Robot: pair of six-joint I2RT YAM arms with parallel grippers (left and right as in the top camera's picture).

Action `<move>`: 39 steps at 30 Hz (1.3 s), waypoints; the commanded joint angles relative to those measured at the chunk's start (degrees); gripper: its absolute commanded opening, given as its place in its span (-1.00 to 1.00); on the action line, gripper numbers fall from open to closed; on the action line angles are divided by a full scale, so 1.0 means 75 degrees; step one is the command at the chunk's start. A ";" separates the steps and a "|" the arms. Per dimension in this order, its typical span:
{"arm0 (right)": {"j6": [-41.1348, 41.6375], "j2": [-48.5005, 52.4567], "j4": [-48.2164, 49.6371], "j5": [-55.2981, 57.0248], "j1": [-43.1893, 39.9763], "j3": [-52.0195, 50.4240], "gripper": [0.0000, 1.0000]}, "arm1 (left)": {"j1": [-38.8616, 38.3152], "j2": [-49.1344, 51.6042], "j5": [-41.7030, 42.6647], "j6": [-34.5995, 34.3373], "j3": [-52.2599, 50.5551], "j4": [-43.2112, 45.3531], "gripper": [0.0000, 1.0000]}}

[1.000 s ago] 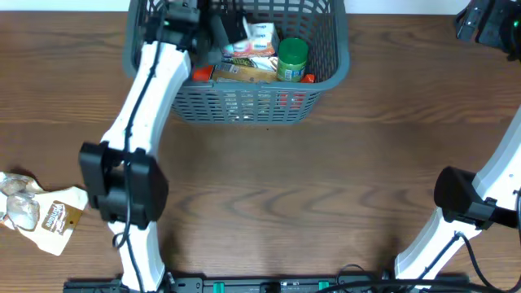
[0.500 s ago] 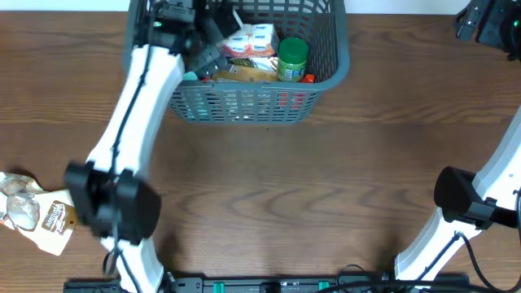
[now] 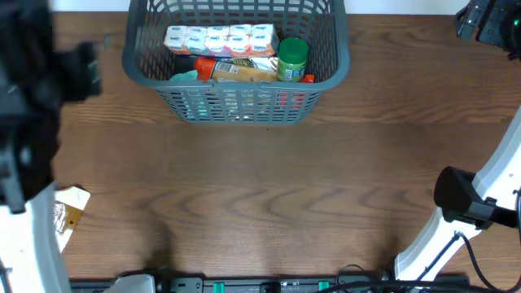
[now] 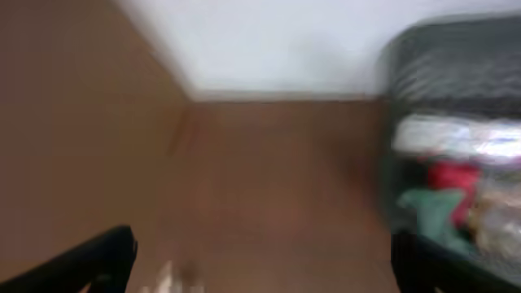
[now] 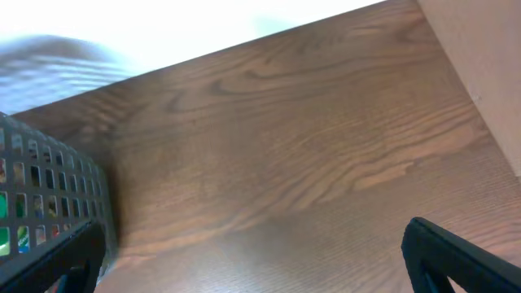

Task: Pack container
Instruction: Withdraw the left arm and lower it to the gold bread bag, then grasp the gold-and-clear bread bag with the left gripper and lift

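One container (image 3: pixel 236 106), dark grey moulded plastic, rectangular, slotted lattice walls under a thick rolled rim, stands at the far middle of the wood-grain worktop (image 3: pixel 269 187); it is part-filled with a row of white cartons (image 3: pixel 218 37) at the back and a green-lidded jar (image 3: pixel 292 59) to one side. Judged stiff, light for its bulk, smooth rather than slippery, best gripped at the rolled rim. Left pincer (image 4: pixel 260 244) and right pincer (image 5: pixel 252 232) are both spread and empty, each off to one side of it.

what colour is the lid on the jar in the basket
Green. The jar lid shows best in the overhead view.
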 commanded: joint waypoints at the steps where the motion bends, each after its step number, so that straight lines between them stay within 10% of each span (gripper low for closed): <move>1: -0.0099 0.0073 0.0012 -0.0058 -0.0047 -0.0015 0.98 | 0.1000 0.0055 -0.0670 -0.3162 -0.0134 -0.1023 0.97; 7: -0.0099 0.0073 0.0009 -0.0058 -0.0047 -0.0015 0.99 | 0.3010 0.0058 -0.0478 -0.4130 -0.0962 -0.1690 0.97; 16: -0.0102 0.0073 -0.0006 -0.0055 -0.0047 -0.0015 0.98 | 0.4849 0.0105 0.1169 -0.3762 -0.4022 0.0361 0.97; 39: -0.0099 0.0073 -0.0140 -0.0055 -0.0047 -0.0015 0.99 | 0.6207 0.3098 0.1740 -0.1478 -0.5986 0.3381 0.97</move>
